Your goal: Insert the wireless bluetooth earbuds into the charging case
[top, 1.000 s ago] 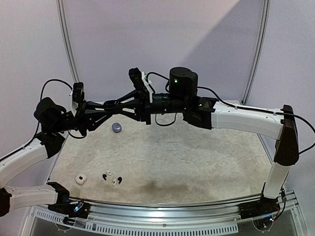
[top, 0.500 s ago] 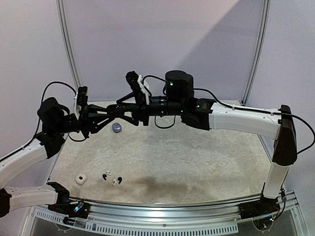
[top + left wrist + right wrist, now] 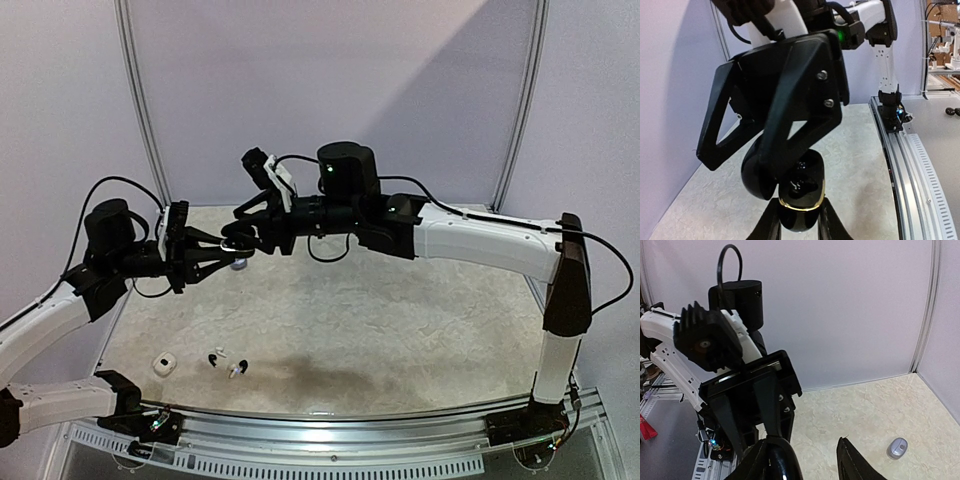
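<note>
Black and glossy, the charging case (image 3: 801, 200) sits clamped between the fingers of the left gripper (image 3: 800, 222), held off the table (image 3: 400, 320) at about 10 o'clock in the top view. The case is open. A gold rim (image 3: 800, 204) rings its base, and the lid (image 3: 756, 175) swings out toward 9 o'clock in the left wrist view. The inside shines too much for us to tell whether a bud sits in it.

We see the right gripper (image 3: 807, 445) meeting it from 3 o'clock in the top view. Its jaws stand apart, and one finger (image 3: 800, 115) lies across the lid, while the other is clear of it.

Down on the table, the wireless bluetooth earbuds (image 3: 237, 370) lie loose at about 7 o'clock, dark ones and pale ones close together. A small white case (image 3: 164, 363) rests near them at their 9 o'clock. A greyish-lavender case (image 3: 898, 448) lies on the table at 4 o'clock in the right wrist view, well apart from the buds.
</note>
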Motion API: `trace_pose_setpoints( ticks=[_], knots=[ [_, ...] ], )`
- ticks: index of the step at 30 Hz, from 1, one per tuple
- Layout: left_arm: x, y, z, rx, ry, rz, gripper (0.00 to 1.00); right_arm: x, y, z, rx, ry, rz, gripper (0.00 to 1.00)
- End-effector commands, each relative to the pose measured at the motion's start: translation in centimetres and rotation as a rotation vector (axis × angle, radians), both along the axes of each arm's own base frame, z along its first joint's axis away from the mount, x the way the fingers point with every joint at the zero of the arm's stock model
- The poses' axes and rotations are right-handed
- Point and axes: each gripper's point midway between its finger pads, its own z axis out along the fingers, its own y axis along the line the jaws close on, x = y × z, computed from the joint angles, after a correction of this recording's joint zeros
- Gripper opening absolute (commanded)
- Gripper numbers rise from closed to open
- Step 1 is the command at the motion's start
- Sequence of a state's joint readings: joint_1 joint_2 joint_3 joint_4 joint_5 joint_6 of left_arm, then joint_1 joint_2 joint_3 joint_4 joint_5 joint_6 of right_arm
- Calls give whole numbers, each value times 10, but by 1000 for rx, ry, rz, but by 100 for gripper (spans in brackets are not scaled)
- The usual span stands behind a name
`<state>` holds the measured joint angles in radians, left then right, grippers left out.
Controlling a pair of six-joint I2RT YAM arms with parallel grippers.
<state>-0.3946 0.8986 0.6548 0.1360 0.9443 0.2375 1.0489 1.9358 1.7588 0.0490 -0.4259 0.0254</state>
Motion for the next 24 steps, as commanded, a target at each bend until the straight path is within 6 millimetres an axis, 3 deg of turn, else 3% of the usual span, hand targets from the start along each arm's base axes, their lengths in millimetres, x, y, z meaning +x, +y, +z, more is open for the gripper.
trace_pose_setpoints(
  ticks=[1,10,16,24],
  knots=[
    [-12,0,5,23,-65,-44,0,25,-3,-18,-49,56,-85,46],
    [-4,2,5,-24,45,5,0,29,-6,-41,-106,126,-88,47],
    [29,13,-4,-127,294,199,0,30,-6,-24,-67,171,-64,57],
    [43,22,-17,-160,407,302,0,40,-7,-8,-32,203,-108,66]
  ],
)
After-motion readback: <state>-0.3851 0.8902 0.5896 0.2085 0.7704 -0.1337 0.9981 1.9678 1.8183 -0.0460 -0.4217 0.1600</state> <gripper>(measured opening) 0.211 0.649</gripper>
